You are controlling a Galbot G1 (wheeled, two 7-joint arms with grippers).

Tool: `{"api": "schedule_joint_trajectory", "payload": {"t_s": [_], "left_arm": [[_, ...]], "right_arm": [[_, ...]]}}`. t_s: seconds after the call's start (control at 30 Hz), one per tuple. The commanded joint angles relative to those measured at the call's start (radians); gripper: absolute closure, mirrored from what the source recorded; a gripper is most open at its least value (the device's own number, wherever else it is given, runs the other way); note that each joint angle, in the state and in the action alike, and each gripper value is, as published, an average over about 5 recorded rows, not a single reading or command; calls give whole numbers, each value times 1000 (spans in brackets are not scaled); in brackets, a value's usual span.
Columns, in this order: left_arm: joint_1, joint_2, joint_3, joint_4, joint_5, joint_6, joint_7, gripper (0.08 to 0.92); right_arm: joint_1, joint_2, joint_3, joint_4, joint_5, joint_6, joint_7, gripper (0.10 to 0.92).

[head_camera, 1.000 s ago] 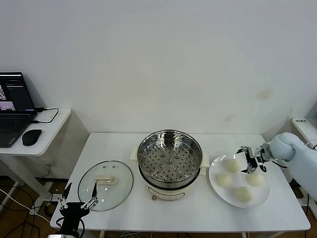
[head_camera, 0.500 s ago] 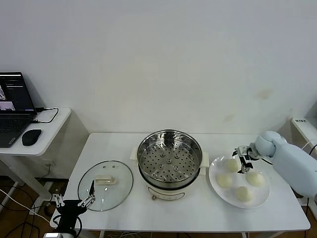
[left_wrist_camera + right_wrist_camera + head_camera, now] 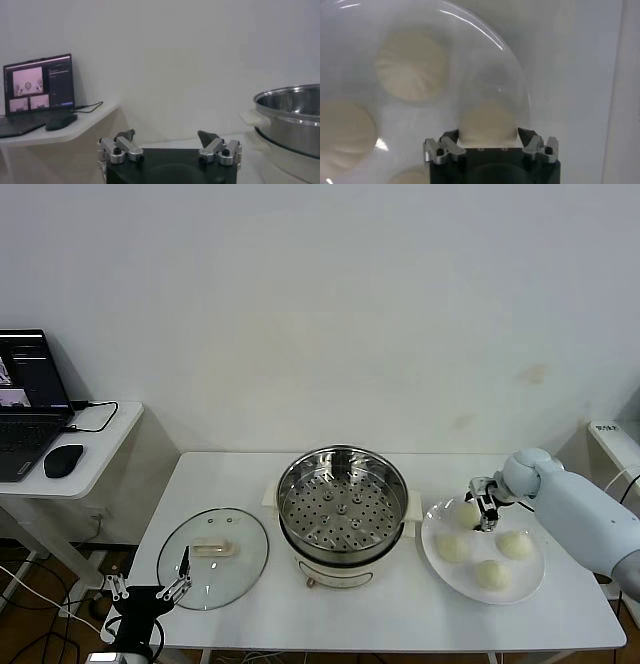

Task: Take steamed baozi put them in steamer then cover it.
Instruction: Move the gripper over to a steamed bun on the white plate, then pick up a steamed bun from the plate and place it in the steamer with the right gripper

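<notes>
Closing: right gripper [image 3: 483, 510] fingers on either side of the plate's inner-rear bun [image 3: 487, 121], pads at its flanks; firm grip or only touching, cannot tell
Change: right gripper lowered from just above a second ago to the plate's inner-rear bun; jaws narrower than before
Meaning: judged start of first pick; no lift yet, bun on plate
Left gripper: [image 3: 150, 591] fingers spread wide, nothing between; parked well up off the table's front-left corner, just in front of the lid; slightly lower than a second ago
Buns: four, all on white plate [image 3: 432, 560], right of steamer; none moved
Steamer: [image 3: 343, 504] table centre, basket bare, perforated floor showing
Lid: [image 3: 213, 557] flat on table left of steamer, handle up, untouched
Progress: judged nothing loaded, lid step far off
Hidden: head view, right fingers cover part of the target bun, contact too small to read
Hidden: right wrist view, gripper body blocks the bun's near side; fourth bun cut off at frame edge
Hidden: left wrist view, only steamer side in frame, lid not in view
Off-task: laptop [image 3: 30, 399] and mouse [image 3: 64, 460] on side desk, far left
</notes>
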Motion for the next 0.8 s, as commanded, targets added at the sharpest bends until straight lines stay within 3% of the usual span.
{"api": "schedule_joint_trajectory", "payload": {"t_s": [0.03, 0.43, 0.8], "left_arm": [[2, -1, -2, -5, -1, 1, -1, 177], [-1, 5, 2, -18, -11, 5, -1, 177], [-9, 20, 16, -26, -20, 10, 2, 177]], "right_arm": [[6, 9, -7, -11, -3, -3, -2, 355], [137, -188, -161, 257, 186, -57, -56, 369], [592, -284, -538, 436, 433, -119, -127, 364]]}}
